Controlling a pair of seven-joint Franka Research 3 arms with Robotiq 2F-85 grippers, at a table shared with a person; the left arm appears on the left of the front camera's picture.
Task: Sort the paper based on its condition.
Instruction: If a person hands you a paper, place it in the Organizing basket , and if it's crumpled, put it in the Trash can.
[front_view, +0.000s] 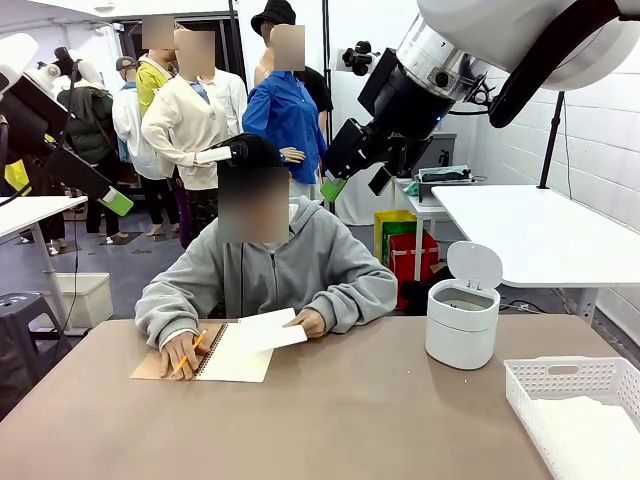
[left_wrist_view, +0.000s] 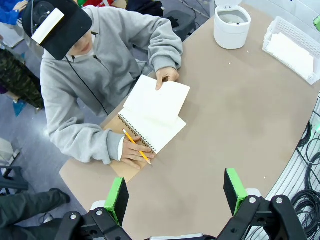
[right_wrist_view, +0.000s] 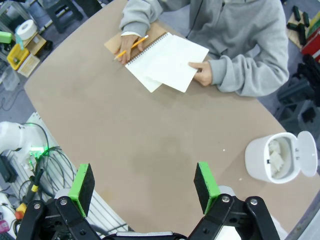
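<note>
At left, the left gripper (left_wrist_view: 176, 194) hangs high, jaws spread and empty. At the table's far side a person's hand (front_view: 310, 322) holds a smooth paper sheet (front_view: 268, 328) over a notebook (front_view: 238, 362). The right gripper (right_wrist_view: 144, 181) hovers, also spread and empty. At right stand a bin (front_view: 462, 325) holding wads (right_wrist_view: 274, 156) and a basket (front_view: 560, 378) of flat sheets (front_view: 590, 435). A careless pinch could crease the sheet and muddle its sorting. No writing is legible.
</note>
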